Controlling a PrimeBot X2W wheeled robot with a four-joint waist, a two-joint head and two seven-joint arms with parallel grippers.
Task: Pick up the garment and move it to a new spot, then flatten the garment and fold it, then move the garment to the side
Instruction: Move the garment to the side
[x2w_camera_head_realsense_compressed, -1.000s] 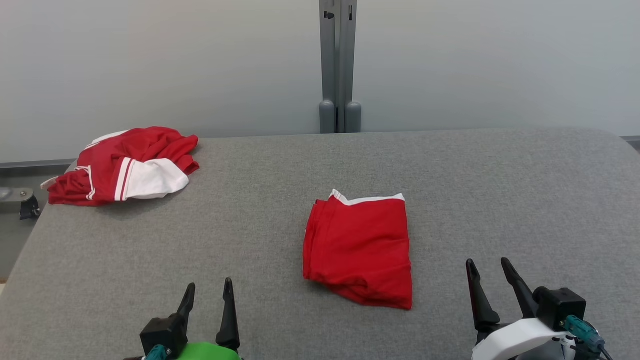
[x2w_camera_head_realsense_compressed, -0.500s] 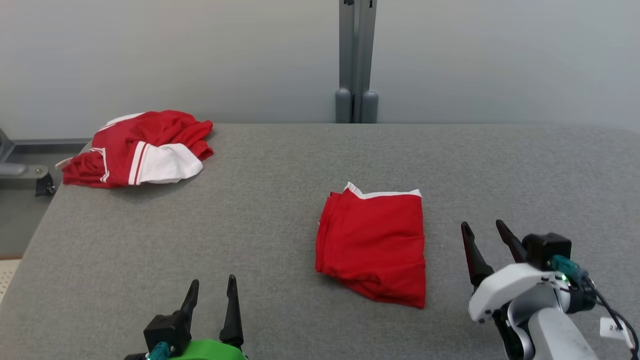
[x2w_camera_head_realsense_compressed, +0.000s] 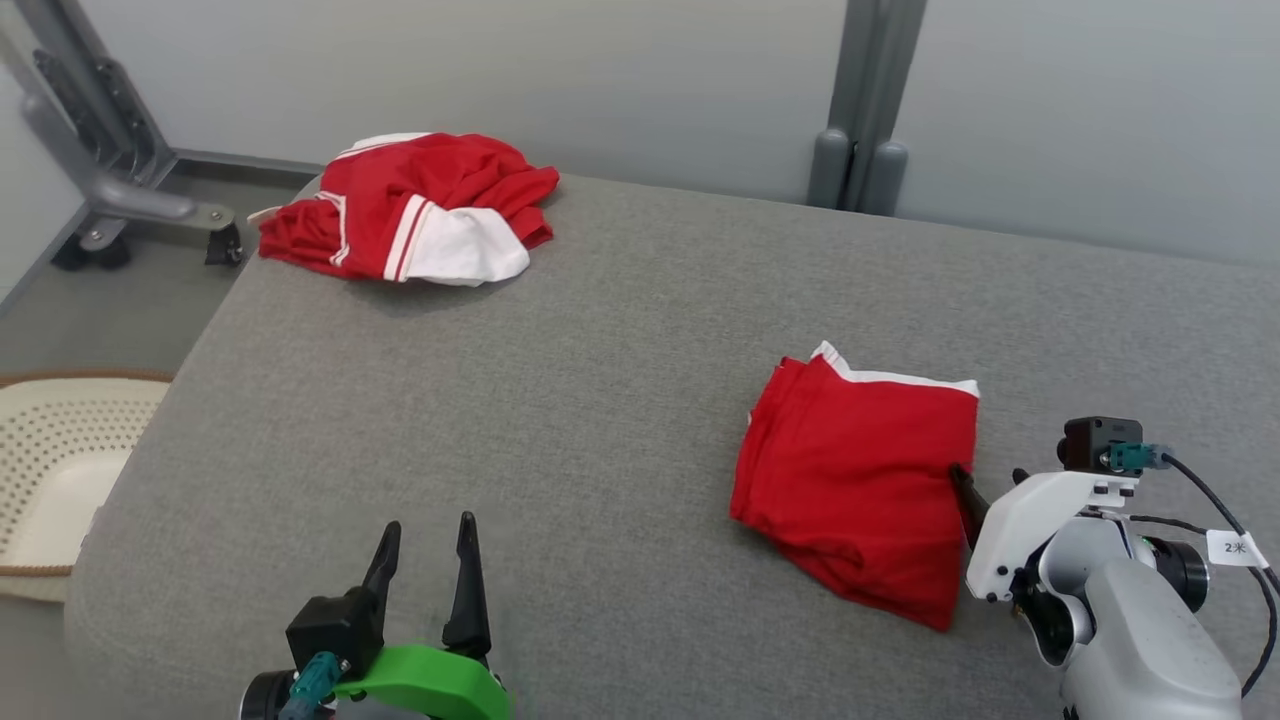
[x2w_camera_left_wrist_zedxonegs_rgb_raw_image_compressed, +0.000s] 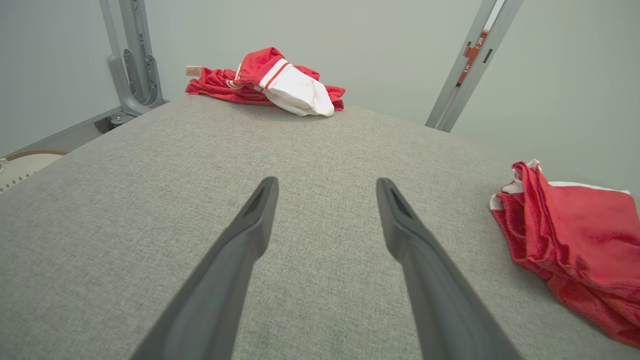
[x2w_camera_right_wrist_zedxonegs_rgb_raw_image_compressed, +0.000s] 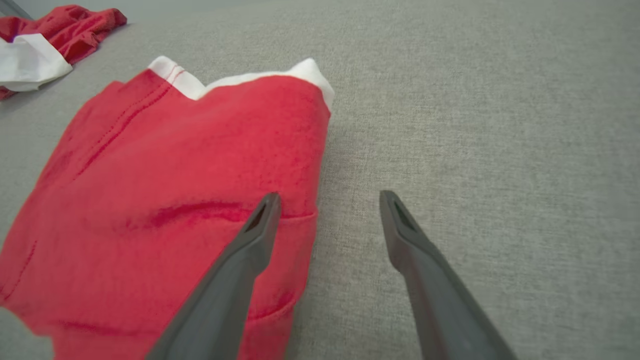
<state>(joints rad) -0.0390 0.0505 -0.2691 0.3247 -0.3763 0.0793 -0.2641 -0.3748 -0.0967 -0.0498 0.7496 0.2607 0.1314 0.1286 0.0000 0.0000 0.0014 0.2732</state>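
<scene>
The folded red garment (x2w_camera_head_realsense_compressed: 860, 480) with a white hem lies flat on the grey table (x2w_camera_head_realsense_compressed: 560, 400), right of centre. It also appears in the left wrist view (x2w_camera_left_wrist_zedxonegs_rgb_raw_image_compressed: 575, 235) and the right wrist view (x2w_camera_right_wrist_zedxonegs_rgb_raw_image_compressed: 165, 190). My right gripper (x2w_camera_head_realsense_compressed: 988, 475) is open at the garment's right edge. In the right wrist view the right gripper (x2w_camera_right_wrist_zedxonegs_rgb_raw_image_compressed: 327, 197) has its left finger over the red cloth and its right finger over bare table. My left gripper (x2w_camera_head_realsense_compressed: 425, 535) stands open over bare table at the near left (x2w_camera_left_wrist_zedxonegs_rgb_raw_image_compressed: 325, 182), holding nothing.
A crumpled red and white garment (x2w_camera_head_realsense_compressed: 420, 205) lies at the table's far left corner (x2w_camera_left_wrist_zedxonegs_rgb_raw_image_compressed: 270, 82). An off-white perforated basket (x2w_camera_head_realsense_compressed: 50, 460) sits on the floor beyond the table's left edge. Grey posts (x2w_camera_head_realsense_compressed: 860, 120) stand behind the table, and a wheeled frame (x2w_camera_head_realsense_compressed: 110, 190) stands at the far left.
The head camera has swung, shifting the whole picture rightwards. My right gripper has moved forward to the folded garment's right edge. The left gripper has moved a little and stayed open.
</scene>
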